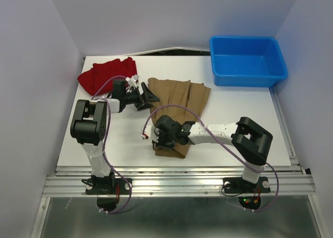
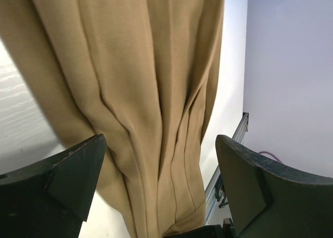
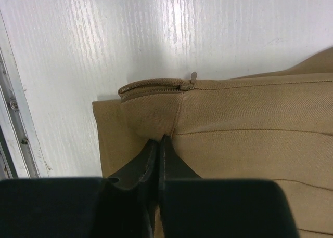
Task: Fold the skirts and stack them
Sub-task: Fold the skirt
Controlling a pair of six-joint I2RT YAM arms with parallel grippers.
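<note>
A tan-brown pleated cloth skirt (image 1: 182, 100) lies lengthwise down the middle of the white worktop (image 1: 239, 118), with its waistband towards the near edge. The right jaws are down on that near end. They are closed tight, and their black fingertips (image 3: 151, 155) pinch a small ridge of the tan cloth (image 3: 250, 134) just below the zip (image 3: 182, 85) in the waistband, close to the skirt's corner. The left jaws stand wide apart and hold nothing. They sit at the far left edge of the same skirt, and from that wrist the pleats (image 2: 140, 92) run down between the two dark fingers (image 2: 73, 175). A deep red cloth skirt (image 1: 106, 74) sits crumpled in the far left corner of the worktop, behind the left arm and apart from the tan one. A blue plastic bin (image 1: 244, 81) stands in the far right corner.
</note>
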